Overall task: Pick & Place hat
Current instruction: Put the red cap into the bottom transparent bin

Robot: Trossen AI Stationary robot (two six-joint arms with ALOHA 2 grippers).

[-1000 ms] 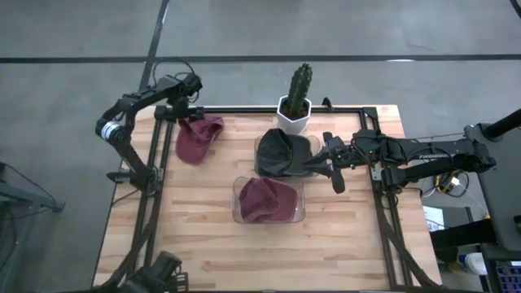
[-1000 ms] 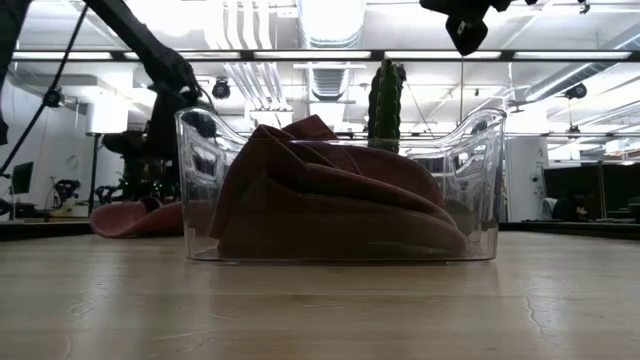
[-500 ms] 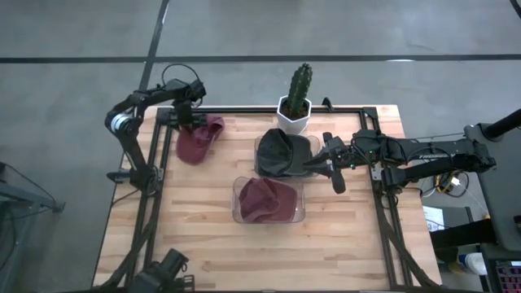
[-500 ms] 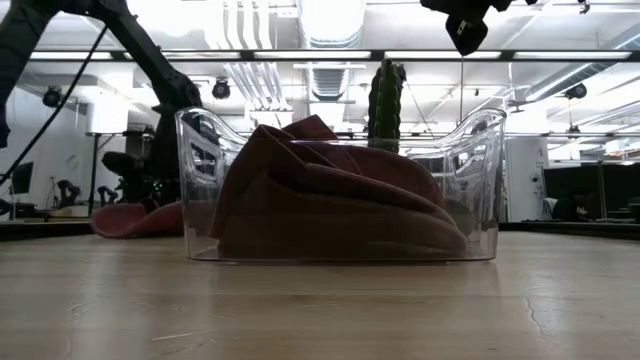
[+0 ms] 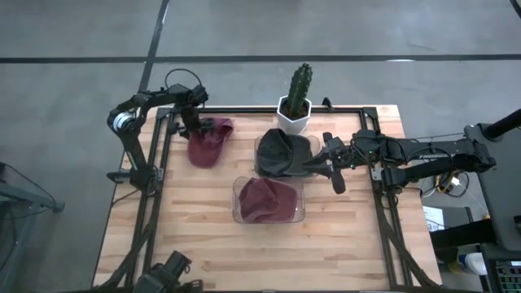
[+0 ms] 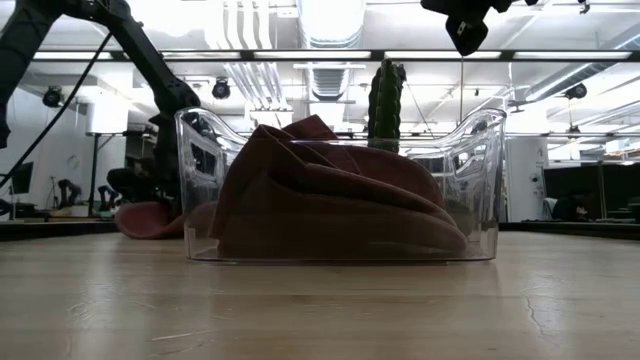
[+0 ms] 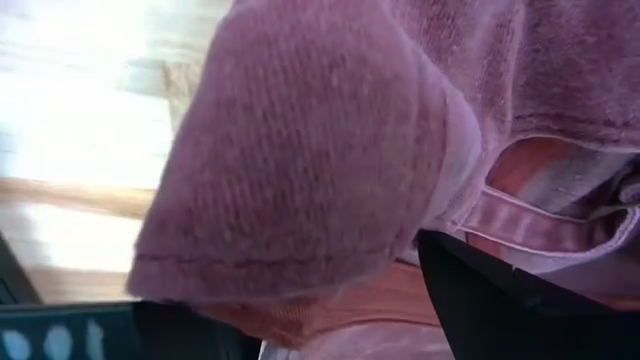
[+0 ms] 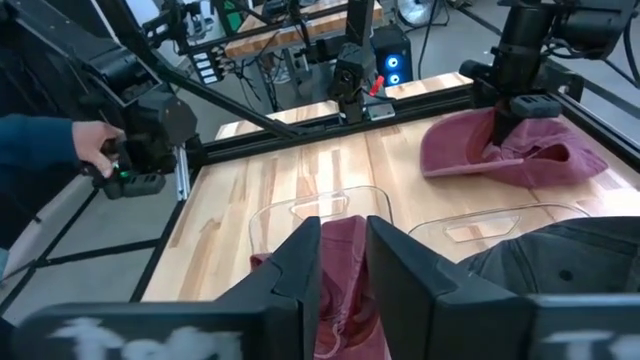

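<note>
A loose maroon hat lies on the table near its far left corner; it also shows as a maroon hat in the right wrist view and fills the left wrist view. My left gripper stands over its far left part, open. My right gripper hovers open beside a clear bin with a black hat in it. A second maroon hat sits in the nearer clear bin. My left gripper reaches around the loose maroon hat at its far left edge, with the fingers coming from above and pointing down. Folded knit cloth bulges over the fingers in the wrist view. The rest of the hat lies on the table.
A potted cactus stands at the far edge behind the bins. Black frame rails run along the left and right sides. Bare wood spans the near half. A person's hand holds a device beyond the table.
My left gripper has come down and moved toward the table's right and near side, onto the loose maroon hat. The hat has slid a little along the table toward the bins.
</note>
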